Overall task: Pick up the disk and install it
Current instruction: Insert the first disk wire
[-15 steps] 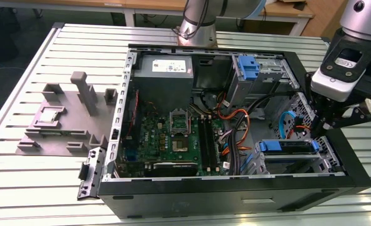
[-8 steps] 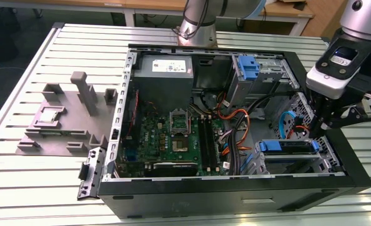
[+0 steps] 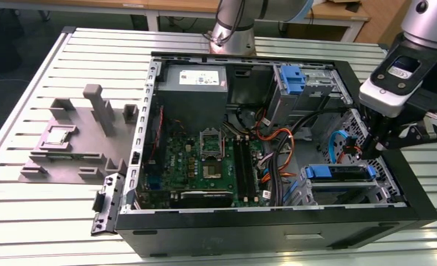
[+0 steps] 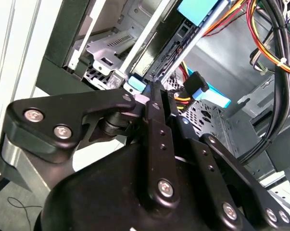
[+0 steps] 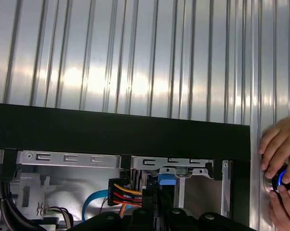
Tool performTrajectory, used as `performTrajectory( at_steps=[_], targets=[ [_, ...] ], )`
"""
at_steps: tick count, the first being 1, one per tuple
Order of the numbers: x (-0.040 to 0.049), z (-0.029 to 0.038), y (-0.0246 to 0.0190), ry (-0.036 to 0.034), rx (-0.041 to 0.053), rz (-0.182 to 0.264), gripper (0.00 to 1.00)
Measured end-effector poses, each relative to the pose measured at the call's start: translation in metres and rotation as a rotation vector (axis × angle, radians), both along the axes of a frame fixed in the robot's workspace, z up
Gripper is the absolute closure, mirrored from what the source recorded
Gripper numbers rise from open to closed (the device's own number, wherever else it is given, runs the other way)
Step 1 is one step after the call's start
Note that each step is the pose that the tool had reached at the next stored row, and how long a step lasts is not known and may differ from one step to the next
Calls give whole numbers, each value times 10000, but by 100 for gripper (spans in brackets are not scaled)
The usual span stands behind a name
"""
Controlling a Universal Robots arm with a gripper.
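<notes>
A black robot gripper (image 3: 371, 151) reaches into the open black computer case (image 3: 277, 233) on a ribbed metal table (image 3: 26, 221), just above the disk (image 3: 339, 173), a silver-grey drive in a blue plastic carrier seated in the lower bay; its fingers are closed. A person's hand (image 5: 279, 159) presses a lit button
</notes>
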State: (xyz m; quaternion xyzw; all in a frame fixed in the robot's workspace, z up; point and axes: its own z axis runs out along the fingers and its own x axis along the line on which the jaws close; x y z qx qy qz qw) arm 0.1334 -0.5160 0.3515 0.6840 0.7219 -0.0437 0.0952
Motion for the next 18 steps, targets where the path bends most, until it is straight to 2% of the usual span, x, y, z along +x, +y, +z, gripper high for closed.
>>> performTrajectory(
  at_steps=[4,9,12,14,17,18],
  targets=[
    [0,0,-2,1,2,-53,83],
    [0,-4,2,0,4,-635,83],
    [0,-4,3,0,9,-722,83],
    [0,-7,0,3,93,-722,83],
    [0,-8,-21,13,361,-722,83],
    [0,-8,-31,15,417,-722,83]
  ],
)
